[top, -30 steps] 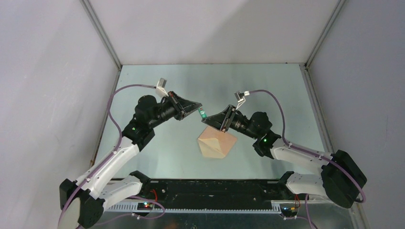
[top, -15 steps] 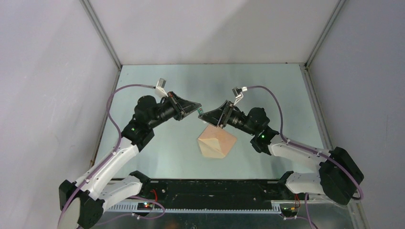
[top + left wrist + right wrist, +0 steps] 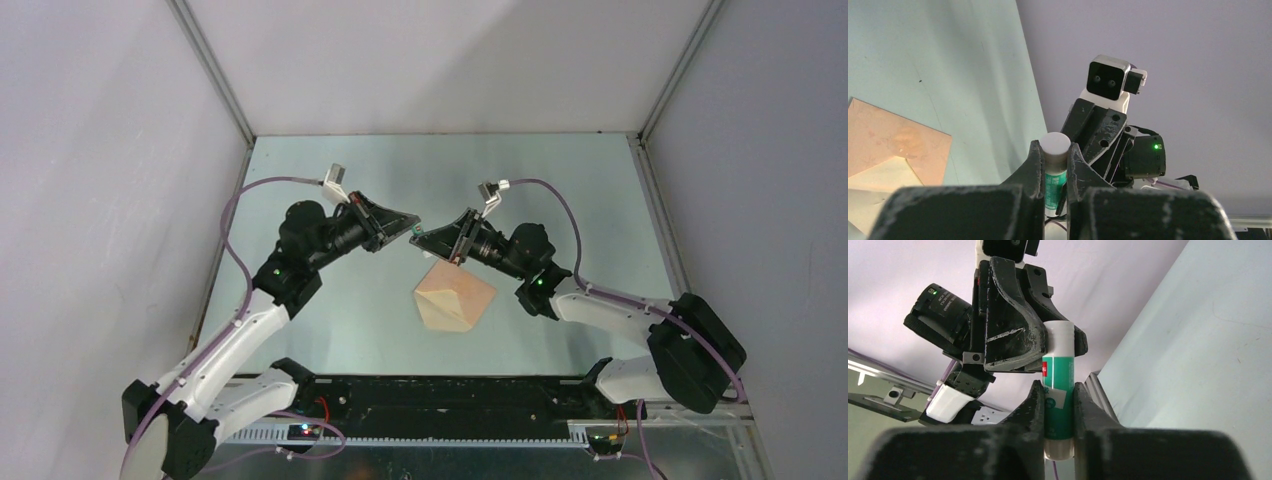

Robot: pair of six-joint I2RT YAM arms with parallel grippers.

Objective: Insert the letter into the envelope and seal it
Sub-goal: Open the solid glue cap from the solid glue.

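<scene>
A glue stick with a green body and white cap hangs in the air between both arms, above the table. My left gripper is shut on its white cap end. My right gripper is shut on the green body, facing the left one tip to tip. The tan envelope lies flat on the table just below and in front of the fingertips, its paler cream inside showing. The letter does not show as a separate sheet.
The table is a pale green surface boxed in by grey walls with metal corner rails. A black bar runs along the near edge between the arm bases.
My right arm has pushed left toward the left gripper, and its jaws, wider half a second ago, have closed on the glue stick's body. The left arm and the envelope have stayed put.
</scene>
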